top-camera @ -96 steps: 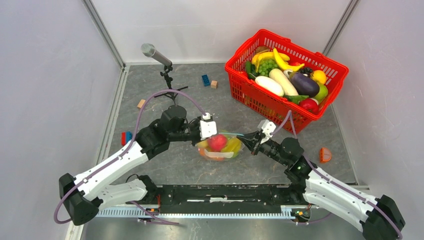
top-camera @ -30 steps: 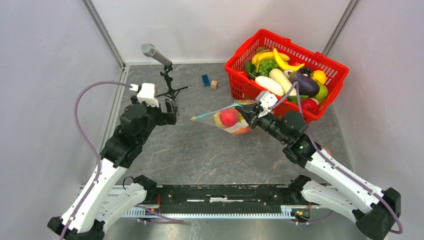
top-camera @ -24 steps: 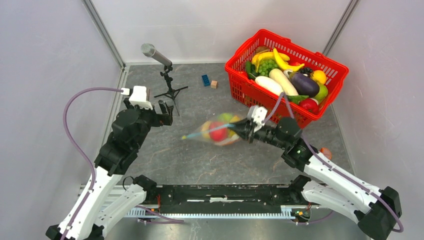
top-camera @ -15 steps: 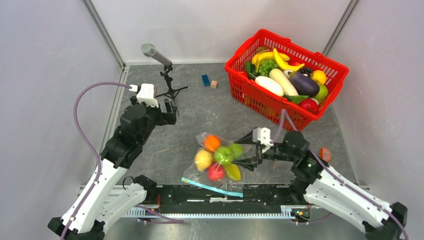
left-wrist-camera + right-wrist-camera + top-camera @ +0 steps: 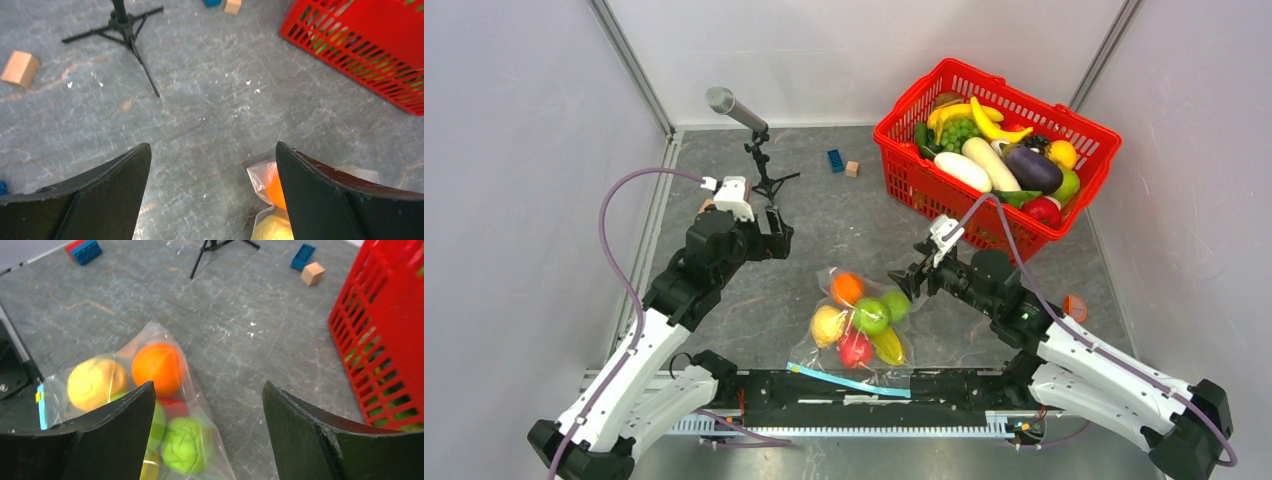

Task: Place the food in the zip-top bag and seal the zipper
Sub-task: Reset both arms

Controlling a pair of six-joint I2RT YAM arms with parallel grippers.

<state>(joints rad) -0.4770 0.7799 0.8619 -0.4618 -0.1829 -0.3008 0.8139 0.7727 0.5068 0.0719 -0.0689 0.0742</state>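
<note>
Zip-top bag (image 5: 894, 322) lay flat on the surface (image 5: 824, 240) btwn your arms, w/ orange (image 5: 847, 288), lemon (image 5: 828, 324) & other fruit inside, zipper (image 5: 849, 381) at its near edge. Your R hand (image 5: 207, 385) was wide open & empty, just beside the bag's far end. L hand (image 5: 212, 146) was also wide open & empty, farther off. Couldn't tell if the seal was complete. I'd pinch one end and run along the strip, w/o lifting the bag.

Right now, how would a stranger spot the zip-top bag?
From the red basket at far right, come to the table's near edge. The zip-top bag lies there, mid-width. Only it is clear plastic, fruit inside, a light blue strip along its near edge.
</note>
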